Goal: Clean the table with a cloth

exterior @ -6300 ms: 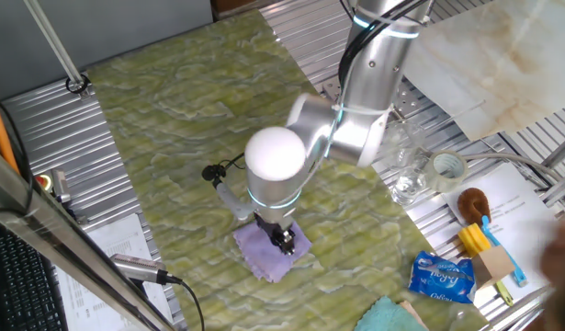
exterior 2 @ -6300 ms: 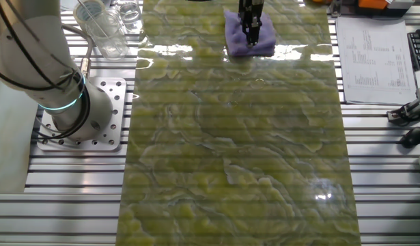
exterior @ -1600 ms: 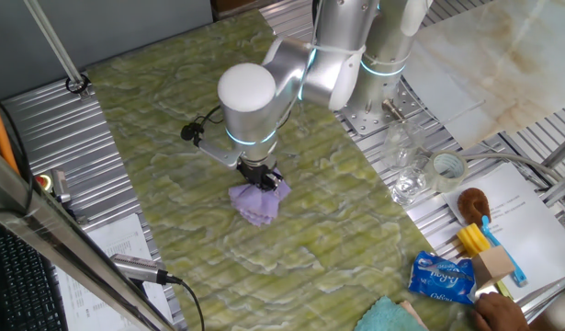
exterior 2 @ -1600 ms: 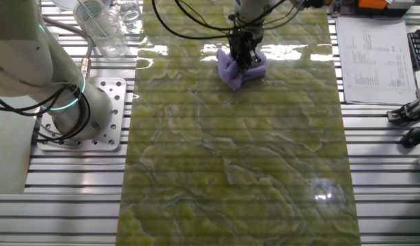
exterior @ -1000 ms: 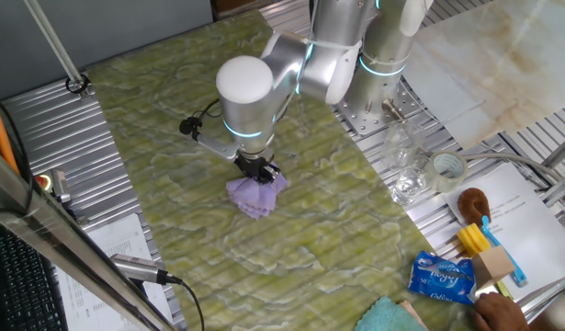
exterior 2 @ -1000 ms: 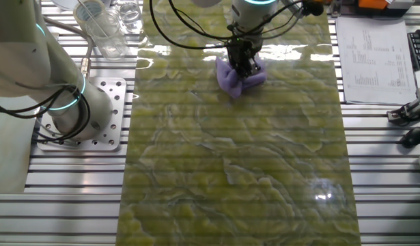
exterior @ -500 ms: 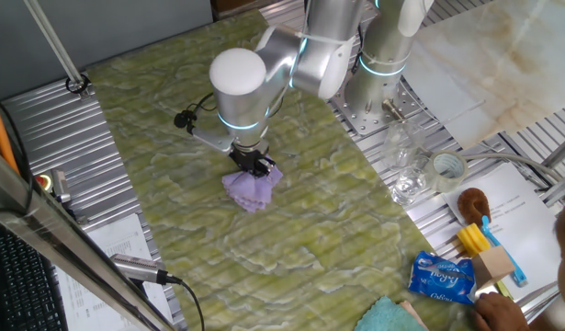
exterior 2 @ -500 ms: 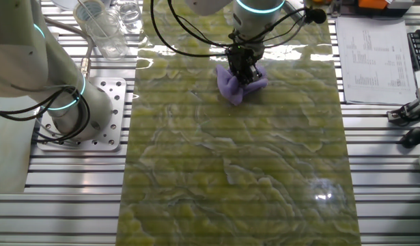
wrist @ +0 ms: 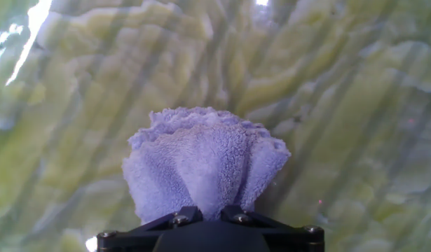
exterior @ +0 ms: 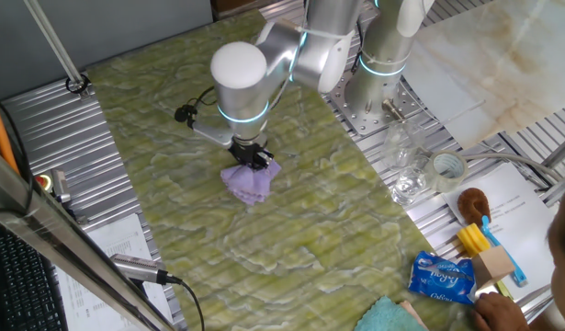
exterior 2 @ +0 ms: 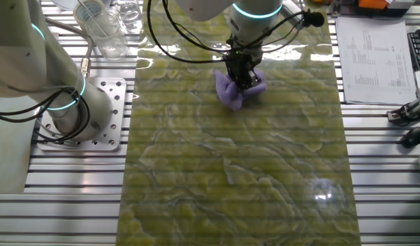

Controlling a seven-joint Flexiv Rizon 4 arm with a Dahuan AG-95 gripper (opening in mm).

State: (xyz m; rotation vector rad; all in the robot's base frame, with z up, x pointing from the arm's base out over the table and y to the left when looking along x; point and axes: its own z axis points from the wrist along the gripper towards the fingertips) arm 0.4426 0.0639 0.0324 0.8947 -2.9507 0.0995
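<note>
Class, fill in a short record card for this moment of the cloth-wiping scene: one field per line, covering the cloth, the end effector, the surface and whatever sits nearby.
cloth: lilac cloth, bunched into folds, held in the gripper
end effector: end effector shut on the cloth, holding it against the table
surface: green-yellow marbled table
cloth position: toward the middle of the marbled covering, away from its edges
nearby items: blue tissue packet, tape roll, clear glasses, all off to the side on the ribbed metal
hand view: cloth fans out ahead of the fingers

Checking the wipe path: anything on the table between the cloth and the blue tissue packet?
No. In one fixed view, the stretch of table from the cloth, pinched in the gripper, to the packet is bare green marbling.
</note>
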